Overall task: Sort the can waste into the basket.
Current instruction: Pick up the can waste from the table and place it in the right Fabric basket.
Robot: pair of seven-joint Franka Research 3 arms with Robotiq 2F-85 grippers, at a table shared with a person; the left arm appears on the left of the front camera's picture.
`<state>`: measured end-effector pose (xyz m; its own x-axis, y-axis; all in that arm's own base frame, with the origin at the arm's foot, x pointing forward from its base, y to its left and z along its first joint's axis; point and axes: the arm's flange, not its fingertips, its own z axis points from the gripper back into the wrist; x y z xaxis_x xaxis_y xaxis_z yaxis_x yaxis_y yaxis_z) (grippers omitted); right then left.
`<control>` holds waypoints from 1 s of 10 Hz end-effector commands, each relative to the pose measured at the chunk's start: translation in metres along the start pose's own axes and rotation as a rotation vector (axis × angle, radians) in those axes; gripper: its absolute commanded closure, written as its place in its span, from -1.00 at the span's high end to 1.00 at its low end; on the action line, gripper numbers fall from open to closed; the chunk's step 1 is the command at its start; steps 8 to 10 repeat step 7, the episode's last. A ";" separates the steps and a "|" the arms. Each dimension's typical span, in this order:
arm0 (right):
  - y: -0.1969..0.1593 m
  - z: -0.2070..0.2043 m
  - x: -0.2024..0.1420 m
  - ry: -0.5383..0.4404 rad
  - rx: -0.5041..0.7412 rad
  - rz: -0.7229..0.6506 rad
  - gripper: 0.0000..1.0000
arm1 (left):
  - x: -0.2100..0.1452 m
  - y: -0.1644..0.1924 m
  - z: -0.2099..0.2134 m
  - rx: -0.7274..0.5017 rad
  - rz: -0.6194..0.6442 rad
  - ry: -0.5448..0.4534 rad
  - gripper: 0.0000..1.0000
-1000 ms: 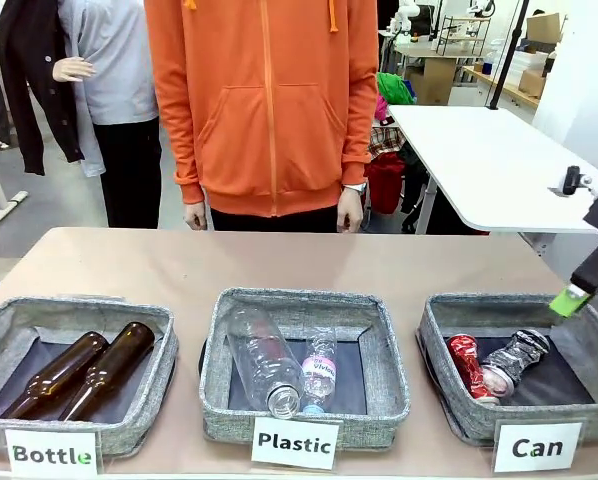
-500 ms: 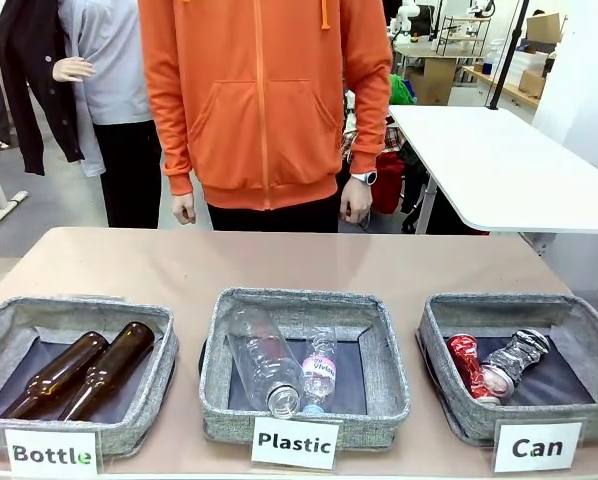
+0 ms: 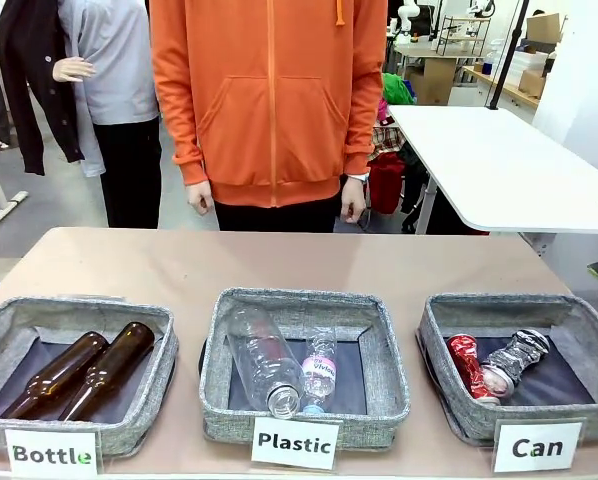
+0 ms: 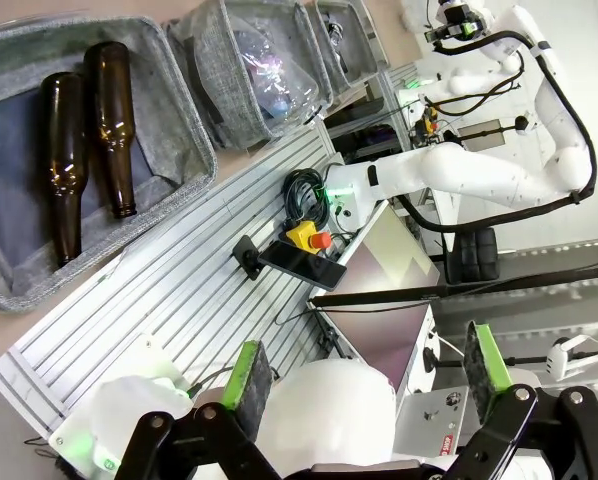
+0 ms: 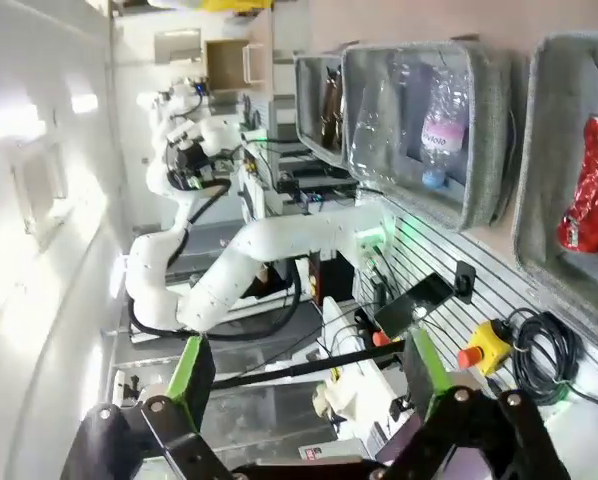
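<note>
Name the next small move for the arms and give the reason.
Probably none beyond keeping both arms parked. The red can and the silver and black can already lie inside the basket labelled Can, and both tools, left and right, are open and empty.

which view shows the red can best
The front view: the red can lies whole in the Can basket, beside the silver can. The right wrist view catches part of it at the edge; the left wrist view is too distant.
</note>
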<state>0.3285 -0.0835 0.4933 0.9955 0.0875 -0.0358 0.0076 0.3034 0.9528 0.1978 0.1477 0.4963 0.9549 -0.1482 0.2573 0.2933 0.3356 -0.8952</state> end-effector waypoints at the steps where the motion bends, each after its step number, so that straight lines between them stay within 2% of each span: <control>1: 0.000 0.007 -0.003 0.014 -0.015 0.034 1.00 | 0.002 -0.001 -0.001 -0.008 -0.010 -0.010 1.00; 10: 0.000 0.007 -0.003 0.014 -0.015 0.034 1.00 | 0.002 -0.001 -0.001 -0.008 -0.010 -0.010 1.00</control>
